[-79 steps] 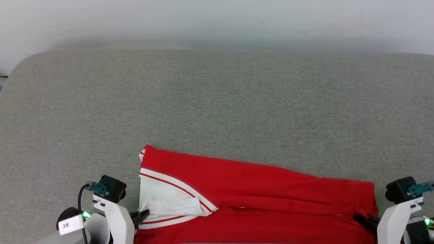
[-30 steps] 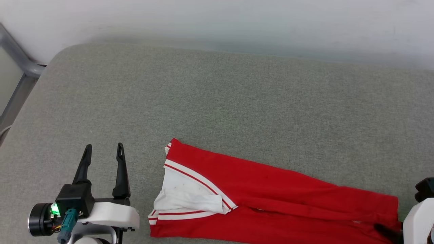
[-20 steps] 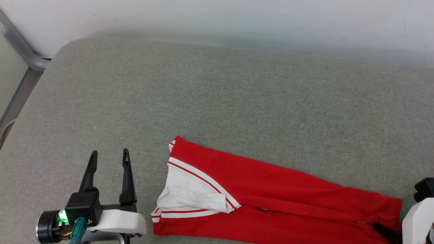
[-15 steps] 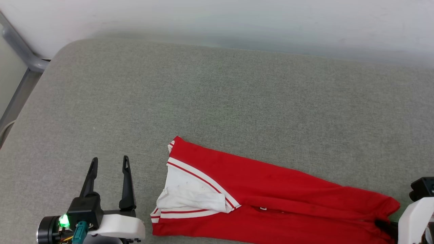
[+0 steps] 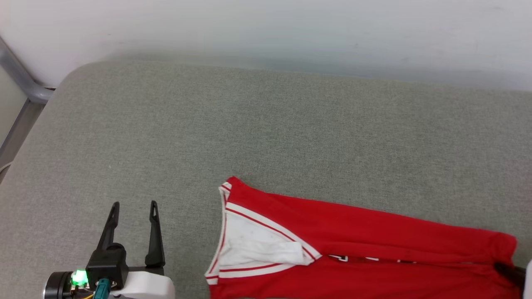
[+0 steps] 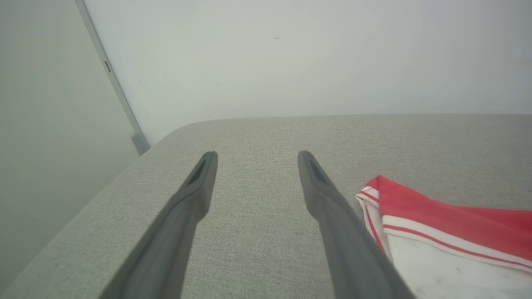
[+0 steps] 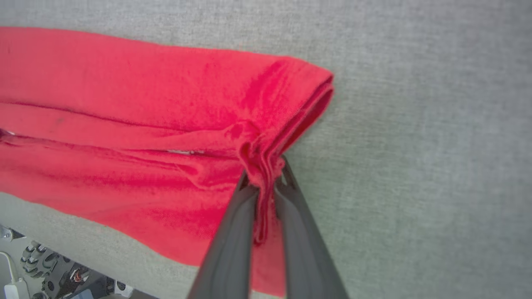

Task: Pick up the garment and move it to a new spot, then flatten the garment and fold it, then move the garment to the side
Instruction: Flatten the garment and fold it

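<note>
Showing soft, matt red cloth of garment point(image 5: 374, 241), lying on coarse grey woven upholstery point(image 5: 266, 133), beside smooth matt dark left tool point(image 6: 256, 154).

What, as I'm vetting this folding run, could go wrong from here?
The right gripper has its jaws shut on only a small bunch at one end of the garment; a pull could slip it free.
The left gripper stands open, apart from the white neckline, so that end may trail.
The garment lies along the near edge of the cushion and might slide off.

The red garment point(image 5: 374, 232) lies folded in a long band on the grey cushion point(image 5: 266, 124), white neckline point(image 5: 257, 245) at left.
</note>
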